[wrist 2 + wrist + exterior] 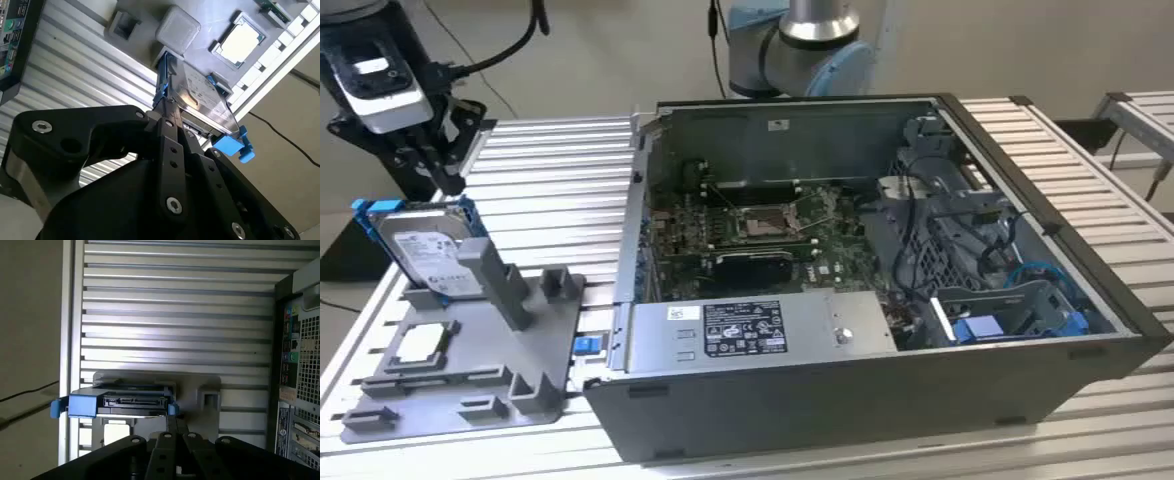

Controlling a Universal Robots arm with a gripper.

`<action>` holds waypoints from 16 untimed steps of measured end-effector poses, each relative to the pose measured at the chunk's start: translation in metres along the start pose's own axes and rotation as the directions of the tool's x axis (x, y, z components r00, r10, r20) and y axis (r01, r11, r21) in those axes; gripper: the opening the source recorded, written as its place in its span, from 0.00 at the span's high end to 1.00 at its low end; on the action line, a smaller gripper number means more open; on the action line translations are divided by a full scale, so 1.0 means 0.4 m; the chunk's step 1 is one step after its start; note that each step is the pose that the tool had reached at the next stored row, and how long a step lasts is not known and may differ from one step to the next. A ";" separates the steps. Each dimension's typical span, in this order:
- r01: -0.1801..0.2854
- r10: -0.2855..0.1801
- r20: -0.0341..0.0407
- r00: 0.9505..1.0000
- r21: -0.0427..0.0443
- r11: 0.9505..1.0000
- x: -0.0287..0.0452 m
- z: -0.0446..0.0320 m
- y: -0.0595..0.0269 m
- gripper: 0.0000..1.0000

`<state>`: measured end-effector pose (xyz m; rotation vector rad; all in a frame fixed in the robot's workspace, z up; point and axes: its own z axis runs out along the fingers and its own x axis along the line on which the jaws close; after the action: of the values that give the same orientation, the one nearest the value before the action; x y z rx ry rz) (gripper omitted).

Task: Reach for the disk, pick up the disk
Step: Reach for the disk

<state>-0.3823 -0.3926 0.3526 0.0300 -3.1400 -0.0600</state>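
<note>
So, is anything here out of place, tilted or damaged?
Nothing stands out. The disk stands on edge in the grey slotted stand, the processor chip lies flat in its recess, and the computer case is open with nothing spilled.

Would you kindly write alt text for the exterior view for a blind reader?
The end effector hangs just above the disk, upright in a grey stand at the exterior view's left. An open computer case lies beside it.

**Layout on the Table**

At the exterior view's left, stand, with disk upright in its rear slot and chip flat nearer the camera. Just above the disk, gripper. Further to that view's right, computer case.
</note>
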 end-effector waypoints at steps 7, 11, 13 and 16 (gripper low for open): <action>0.000 0.000 0.000 1.000 0.000 1.000 0.000 0.000 0.000 1.00; 0.000 0.000 0.001 1.000 0.000 1.000 0.000 0.000 0.000 1.00; 0.000 0.000 0.002 1.000 0.000 1.000 0.000 0.000 0.000 1.00; 0.000 0.000 0.003 1.000 0.000 1.000 0.000 0.000 0.000 1.00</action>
<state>-0.3823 -0.3925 0.3527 0.0301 -3.1427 -0.0600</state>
